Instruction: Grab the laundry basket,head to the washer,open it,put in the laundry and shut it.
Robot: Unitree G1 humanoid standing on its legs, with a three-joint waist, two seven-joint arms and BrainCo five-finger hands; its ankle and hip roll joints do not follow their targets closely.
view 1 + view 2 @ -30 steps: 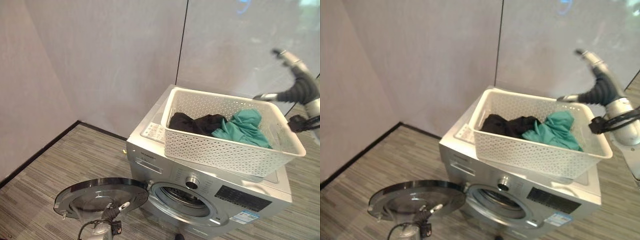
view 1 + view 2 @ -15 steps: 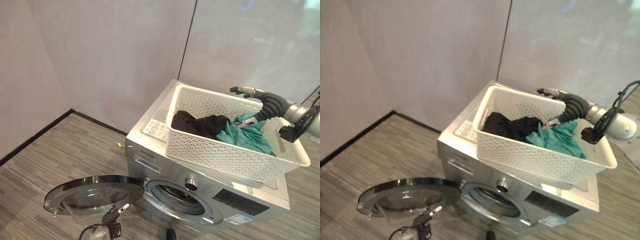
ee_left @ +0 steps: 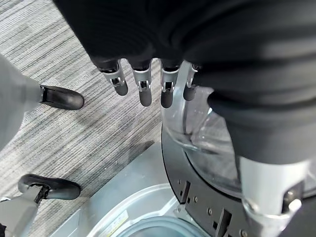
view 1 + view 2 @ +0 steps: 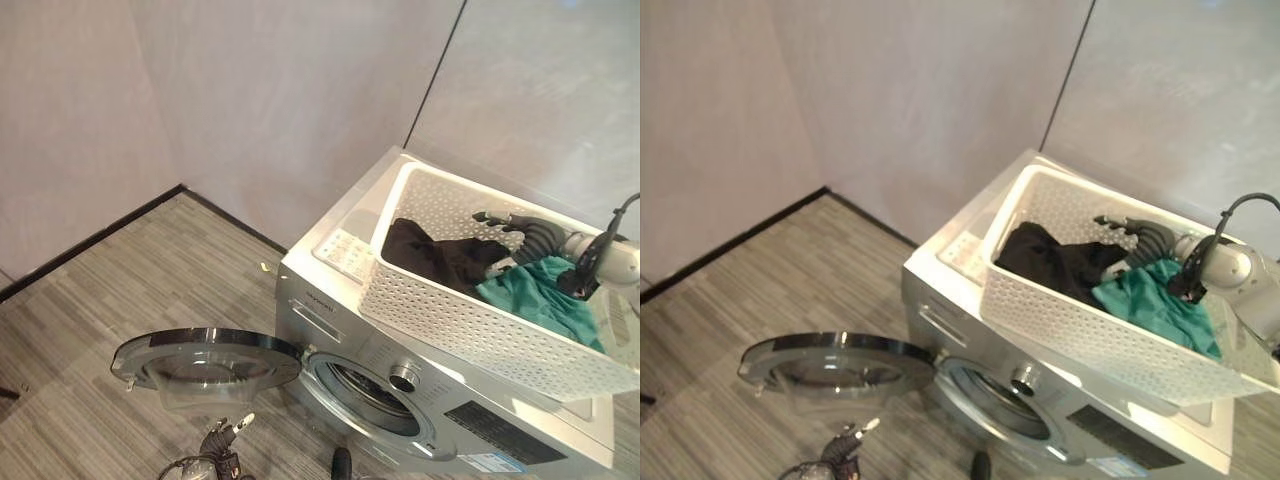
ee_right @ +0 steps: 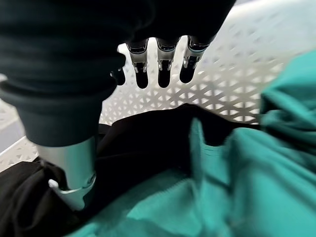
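A white perforated laundry basket (image 4: 470,320) stands on top of the silver washer (image 4: 330,300). Inside it lie a black cloth (image 4: 430,255) and a teal cloth (image 4: 545,305). My right hand (image 4: 515,228) reaches into the basket from the right and hovers just over both cloths, open. In the right wrist view its fingers (image 5: 163,64) point at the basket wall (image 5: 237,74), with the black cloth (image 5: 148,143) and teal cloth (image 5: 256,163) beneath. The washer's round door (image 4: 205,355) hangs wide open, baring the drum opening (image 4: 375,385). My left hand (image 4: 222,438) is low by the door, fingers (image 3: 143,84) relaxed, holding nothing.
The washer stands against a pale wall near a room corner with a black skirting (image 4: 90,245). Grey striped floor (image 4: 120,290) lies to its left. The open door juts out over the floor in front of the washer.
My right hand has come down from above the basket's right rim into the basket, over the cloths. The camera has shifted, so the washer sits further right in view.
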